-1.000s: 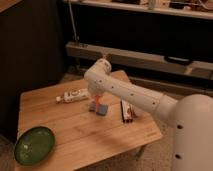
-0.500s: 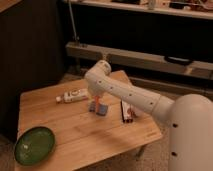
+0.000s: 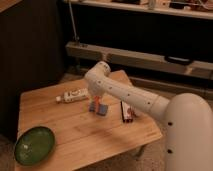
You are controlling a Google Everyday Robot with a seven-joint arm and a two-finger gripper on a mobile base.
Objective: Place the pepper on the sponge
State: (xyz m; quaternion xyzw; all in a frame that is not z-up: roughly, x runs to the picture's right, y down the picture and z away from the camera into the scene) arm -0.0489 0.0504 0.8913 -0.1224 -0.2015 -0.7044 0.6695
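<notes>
honestly, gripper [image 3: 95,99] sits just above the sponge [image 3: 102,109], pepper [image 3: 92,105] just beside the sponge; can't tell if it's gripping. pepper looks light, stiff, slick, best held mid-body.

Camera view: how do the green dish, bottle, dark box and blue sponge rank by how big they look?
1. Green dish
2. Bottle
3. Dark box
4. Blue sponge, partly hidden by the gripper right at it, mid-table

Lab-like room with dark shelving [image 3: 140,10] and wooden table [image 3: 75,125]; end effector [image 3: 94,103] low over table.
</notes>
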